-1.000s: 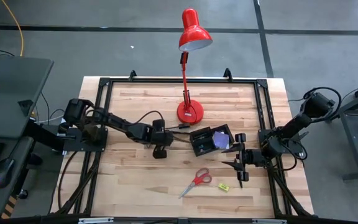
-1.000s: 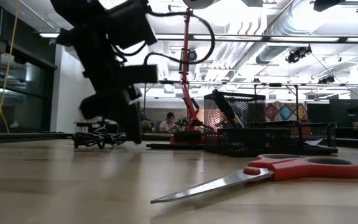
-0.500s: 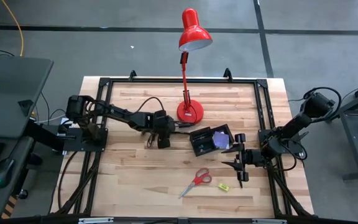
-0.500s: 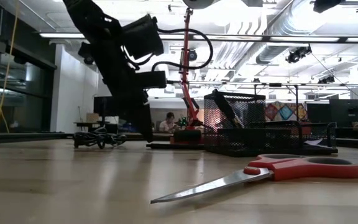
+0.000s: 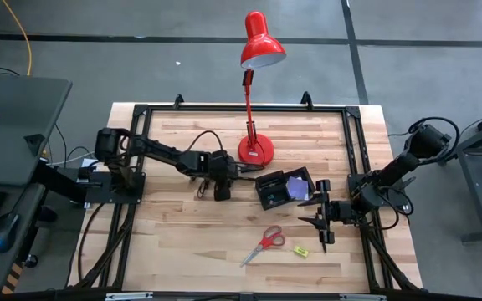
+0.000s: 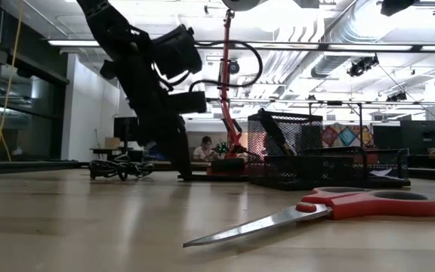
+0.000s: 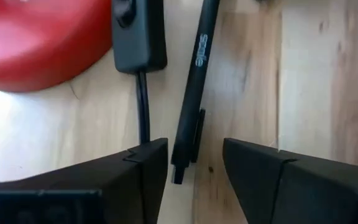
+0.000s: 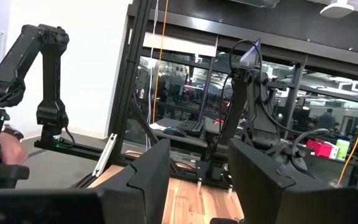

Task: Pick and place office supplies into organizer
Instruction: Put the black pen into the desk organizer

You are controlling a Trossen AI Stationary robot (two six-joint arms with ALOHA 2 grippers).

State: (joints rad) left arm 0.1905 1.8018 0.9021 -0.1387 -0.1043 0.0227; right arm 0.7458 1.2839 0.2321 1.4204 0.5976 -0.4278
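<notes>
The left claw [image 7: 194,165] hangs partly open, empty, straddling the near end of a black pen [image 7: 193,93] on the table [image 5: 182,242]. Just beyond it sits the lamp base [image 7: 39,40]; the organizer [image 5: 284,189] lies farther out. The right claw [image 5: 320,219], parted and empty, waits beside the organizer.

On the tabletop [image 5: 182,226]: one pair of red-handled scissors [image 5: 264,244], one small yellow-green piece [image 5: 300,250], one black organizer [image 5: 284,189] holding one purple sticky-note pad [image 5: 294,187], one red lamp [image 5: 256,92], and one black pen [image 7: 191,93].
</notes>
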